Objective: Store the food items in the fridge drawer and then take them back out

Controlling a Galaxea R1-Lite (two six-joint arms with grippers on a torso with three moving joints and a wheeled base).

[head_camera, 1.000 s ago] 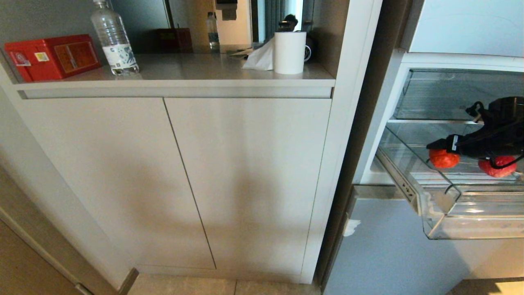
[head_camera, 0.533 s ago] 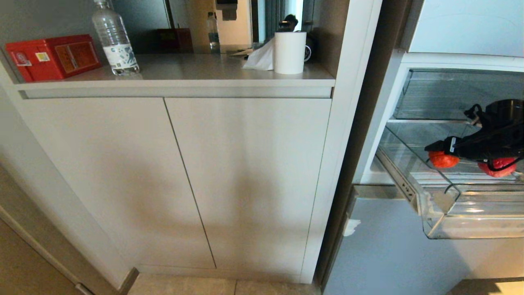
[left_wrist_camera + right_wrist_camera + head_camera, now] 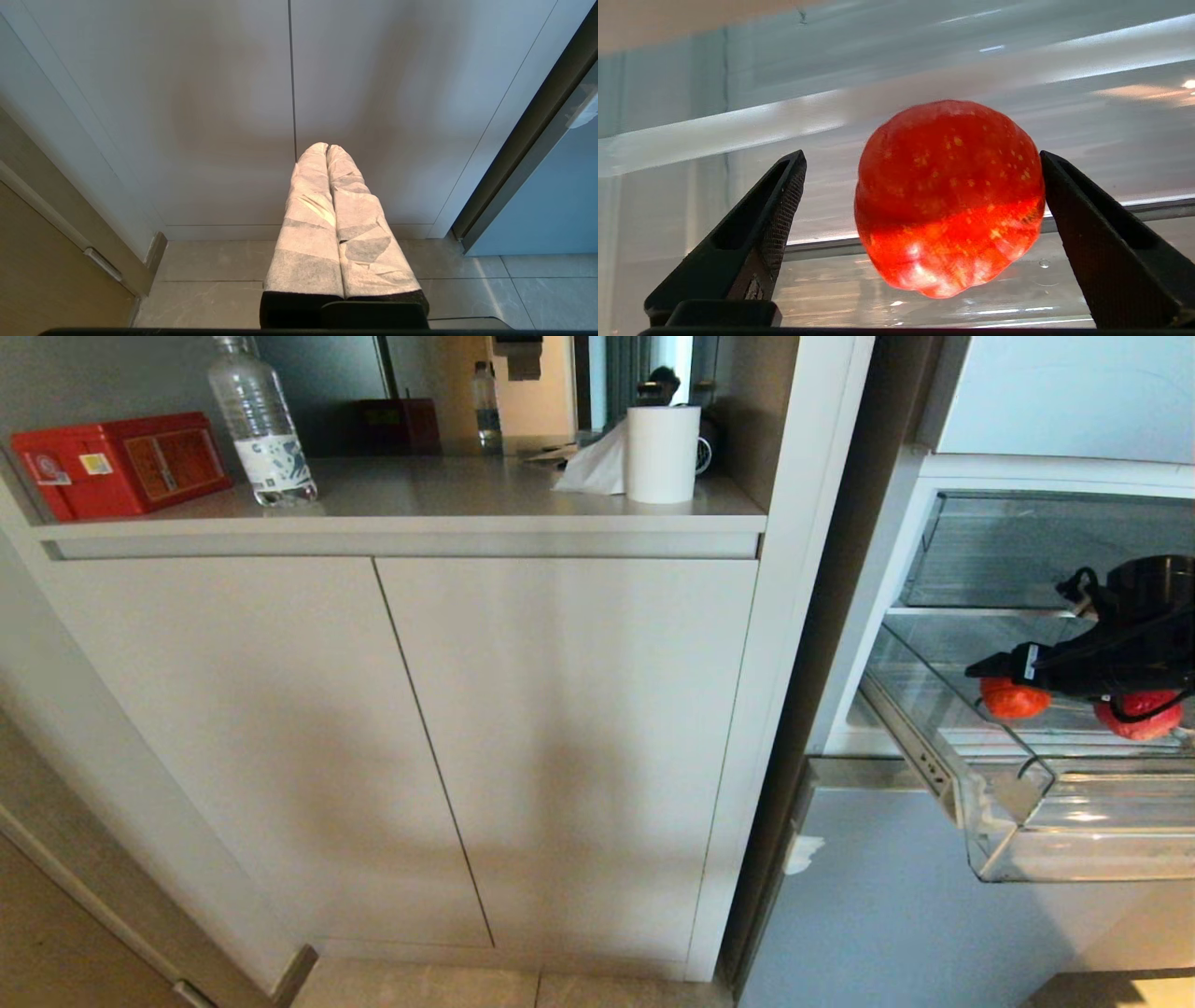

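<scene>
While spread wide, the right claw (image 3: 920, 196) straddles a tomato (image 3: 948, 196).

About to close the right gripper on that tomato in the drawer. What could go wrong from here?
The tomato sits off-centre between the open fingers, almost against one of them, so closing may nudge or roll it on the drawer.

The second tomato lies just under the right gripper arm and could get knocked.

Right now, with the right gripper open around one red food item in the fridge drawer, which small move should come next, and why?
Probably close the right gripper: its fingers already flank the food item in the fridge drawer, one nearly touching.
</scene>
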